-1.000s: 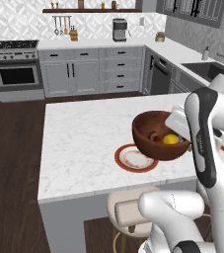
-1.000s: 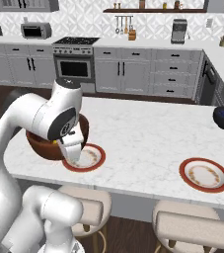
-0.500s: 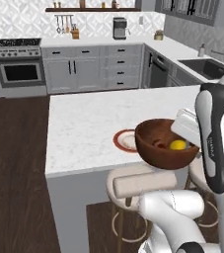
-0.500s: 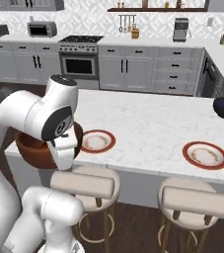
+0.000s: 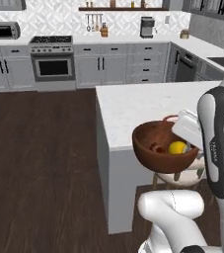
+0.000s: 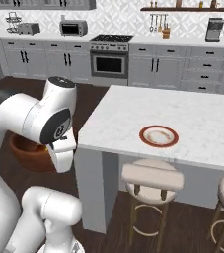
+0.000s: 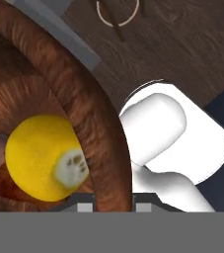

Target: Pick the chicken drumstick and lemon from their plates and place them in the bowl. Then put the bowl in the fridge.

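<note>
The dark reddish-brown wooden bowl [image 5: 152, 148] hangs in the air off the island's near left corner, above the floor. My gripper [image 5: 191, 144] is shut on its right rim, one finger inside and one outside. The yellow lemon [image 5: 177, 147] lies in the bowl beside the brown chicken drumstick [image 5: 158, 147]. In the hand view the bowl's thick rim [image 7: 86, 104] runs up from my gripper [image 7: 113, 203], with the lemon [image 7: 39, 158] to its left and the drumstick [image 7: 2, 184] partly under it. The bowl [image 6: 27, 150] also shows behind my arm. One plate [image 6: 158, 136] sits bare on the island. The fridge is out of view.
The white marble island [image 5: 133, 101] stands right of the bowl, with stools [image 6: 152, 175] along its near side. Dark wood floor [image 5: 44, 163] spreads to the left. Grey cabinets and an oven [image 5: 52, 66] line the back wall.
The whole picture has shifted: the base has backed away and turned left. The bowl, still in my gripper, has come off the counter and now hangs over the floor.
</note>
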Available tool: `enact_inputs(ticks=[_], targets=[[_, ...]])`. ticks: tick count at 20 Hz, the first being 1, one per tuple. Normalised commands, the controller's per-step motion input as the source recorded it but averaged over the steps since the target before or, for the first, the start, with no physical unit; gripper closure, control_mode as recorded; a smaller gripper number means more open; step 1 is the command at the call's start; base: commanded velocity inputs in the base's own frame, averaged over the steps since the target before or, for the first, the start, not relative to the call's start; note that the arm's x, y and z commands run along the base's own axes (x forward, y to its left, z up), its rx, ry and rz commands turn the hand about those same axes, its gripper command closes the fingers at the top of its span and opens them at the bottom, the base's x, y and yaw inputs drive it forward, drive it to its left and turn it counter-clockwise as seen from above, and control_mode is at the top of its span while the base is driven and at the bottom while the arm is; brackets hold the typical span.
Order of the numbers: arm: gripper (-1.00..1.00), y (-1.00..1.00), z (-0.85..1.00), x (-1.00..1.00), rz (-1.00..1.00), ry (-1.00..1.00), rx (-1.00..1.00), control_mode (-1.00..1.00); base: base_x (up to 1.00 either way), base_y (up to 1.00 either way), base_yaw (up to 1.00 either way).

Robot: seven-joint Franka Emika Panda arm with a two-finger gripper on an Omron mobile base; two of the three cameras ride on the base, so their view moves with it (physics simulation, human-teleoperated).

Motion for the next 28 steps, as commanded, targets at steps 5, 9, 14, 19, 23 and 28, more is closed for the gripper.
enact_inputs(ticks=[5,9,14,19,23,28], targets=[[1.00,0.00,0.00,0.00,0.00,0.00,0.00,1.00,0.04,1.00,0.03],[1.00,0.00,0.00,0.00,0.00,0.00,0.00,1.00,0.02,1.00,0.00],[1.00,0.00,0.00,0.00,0.00,0.00,0.00,1.00,0.08,1.00,0.00],[1.00,0.00,0.00,0.00,0.00,0.00,0.00,1.00,0.91,1.00,0.01],[1.00,0.00,0.00,0.00,0.00,0.00,0.00,1.00,1.00,0.81,0.06],[1.00,0.00,0.00,0.00,0.00,0.00,0.00,1.00,1.00,0.48,0.02]])
